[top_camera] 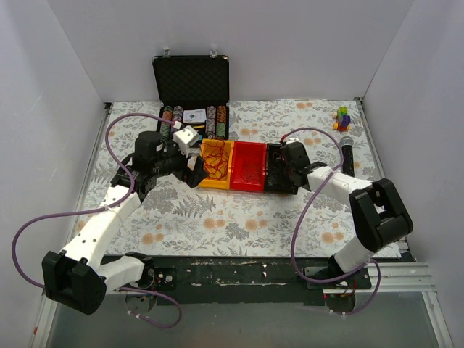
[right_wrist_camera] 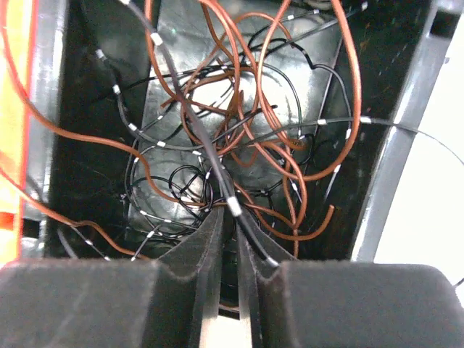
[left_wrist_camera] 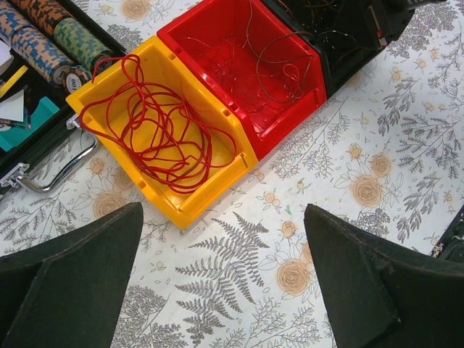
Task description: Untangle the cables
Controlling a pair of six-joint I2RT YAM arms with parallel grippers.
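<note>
The cables lie sorted over three bins. A red cable (left_wrist_camera: 152, 130) is looped in the yellow bin (left_wrist_camera: 199, 206). Thin brown wires (left_wrist_camera: 279, 69) lie in the red bin (left_wrist_camera: 290, 116). Brown cables (right_wrist_camera: 246, 123) and black, white-banded ones (right_wrist_camera: 174, 181) are tangled in the black bin (top_camera: 272, 187). My right gripper (right_wrist_camera: 228, 214) reaches down into that bin, its jaws parted by a narrow gap. One black banded cable (right_wrist_camera: 217, 170) runs across its right fingertip (right_wrist_camera: 250, 232). My left gripper (left_wrist_camera: 223, 210) hangs wide open over the bare cloth, just left of the yellow bin, holding nothing.
An open black case (top_camera: 191, 87) of poker chips stands behind the yellow bin. Small coloured blocks (top_camera: 341, 118) and a black cylinder (top_camera: 347, 156) lie at the far right. Lilac hoses (top_camera: 116, 134) arc beside both arms. White walls close in the table.
</note>
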